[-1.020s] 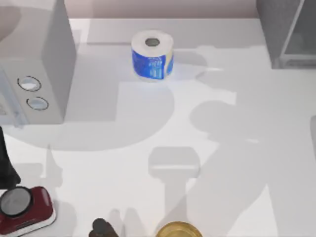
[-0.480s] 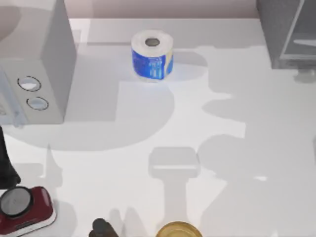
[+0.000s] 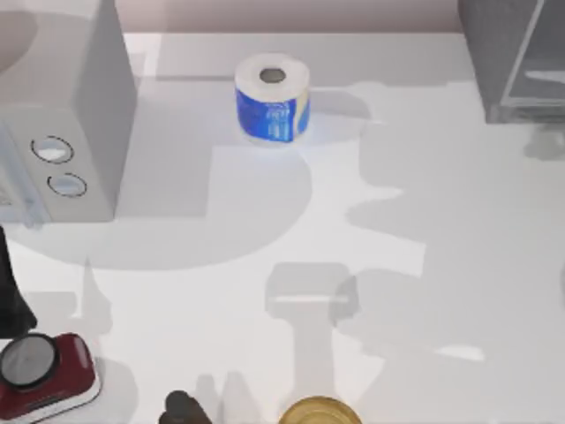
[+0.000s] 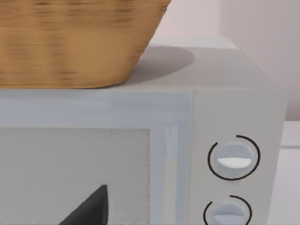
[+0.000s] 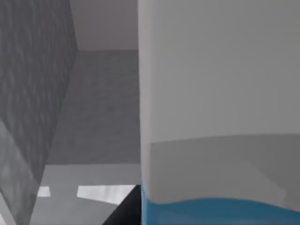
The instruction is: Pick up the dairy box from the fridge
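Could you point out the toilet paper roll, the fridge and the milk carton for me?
paper roll [image 3: 273,99]: top view, blue printed side.
fridge [image 3: 494,40]: top view, dark grey wall at the right back corner.
dairy box [image 5: 220,93]: right wrist view, white upper side.

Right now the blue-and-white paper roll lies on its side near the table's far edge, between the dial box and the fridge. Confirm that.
Not quite. The paper roll stands upright, its hollow core facing up, as the top view shows. The rest holds: it is near the far edge, between the dial box and the fridge.
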`<state>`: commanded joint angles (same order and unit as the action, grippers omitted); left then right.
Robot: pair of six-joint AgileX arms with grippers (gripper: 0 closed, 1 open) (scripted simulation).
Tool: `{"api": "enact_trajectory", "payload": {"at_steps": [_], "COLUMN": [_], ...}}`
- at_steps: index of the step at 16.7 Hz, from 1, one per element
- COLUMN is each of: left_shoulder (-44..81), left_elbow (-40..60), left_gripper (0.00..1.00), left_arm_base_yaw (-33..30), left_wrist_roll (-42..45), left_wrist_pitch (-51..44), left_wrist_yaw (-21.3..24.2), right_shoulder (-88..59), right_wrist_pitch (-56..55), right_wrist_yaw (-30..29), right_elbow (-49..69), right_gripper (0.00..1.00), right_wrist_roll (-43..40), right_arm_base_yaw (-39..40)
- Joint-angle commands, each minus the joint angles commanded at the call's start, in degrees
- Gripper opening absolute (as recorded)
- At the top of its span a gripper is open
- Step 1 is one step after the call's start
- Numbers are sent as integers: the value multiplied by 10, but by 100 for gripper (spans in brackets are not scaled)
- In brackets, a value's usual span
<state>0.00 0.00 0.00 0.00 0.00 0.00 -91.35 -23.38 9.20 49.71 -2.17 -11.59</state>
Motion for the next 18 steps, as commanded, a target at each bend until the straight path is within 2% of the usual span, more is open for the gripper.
{"api": "enact_trajectory", "payload": {"at_steps": [6,18], "left_shoulder": [0,0], "left_elbow": [0,0], "left_gripper": [100,100], "left_arm_base_yaw": [0,0], "left_wrist_roll": [0,0], "left_wrist_pitch": [0,0], "left_wrist_yaw": [0,0], "right_shoulder": [206,820], "right_wrist_pitch": [70,218], "right_wrist_yaw": [-25,-82], "right_elbow": [-131,-449], "right_gripper": [0,0], "right_wrist_roll": [13,25], "right_arm_base_yaw": [36,103]}}
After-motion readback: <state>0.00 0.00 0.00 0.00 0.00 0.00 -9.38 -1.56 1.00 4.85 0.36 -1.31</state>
